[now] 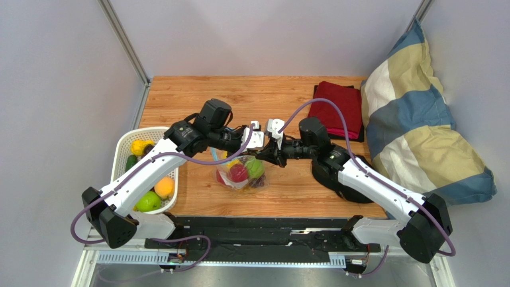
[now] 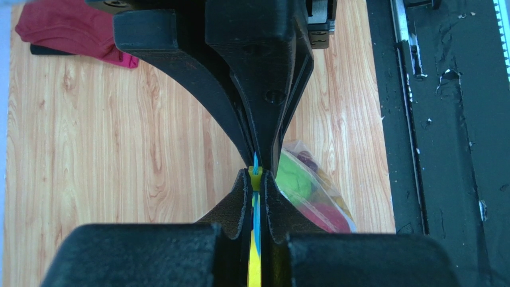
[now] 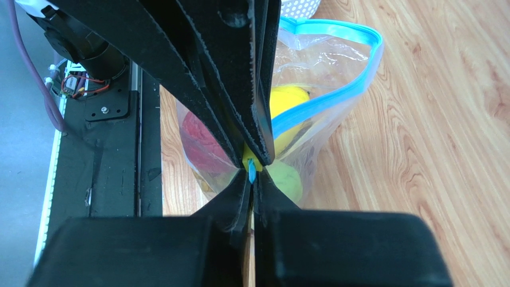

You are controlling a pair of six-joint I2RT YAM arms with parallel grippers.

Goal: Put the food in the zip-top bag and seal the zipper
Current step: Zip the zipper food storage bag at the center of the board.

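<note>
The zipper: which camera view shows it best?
Right wrist: the zipper shows as a wide, open blue loop. Left wrist shows only a pinched blue sliver. Top external: mostly hidden under the left end effector and right end effector.

A white slatted basket (image 1: pixel 157 130) sits on the wooden tabletop (image 1: pixel 197 101), off to the left of the left claw (image 1: pixel 238 152). Beyond the right claw (image 1: pixel 266 156) and to its right lies a folded dark red cloth (image 1: pixel 338 110). Farther right leans a blue-and-cream striped pillow (image 1: pixel 419 125).
</note>
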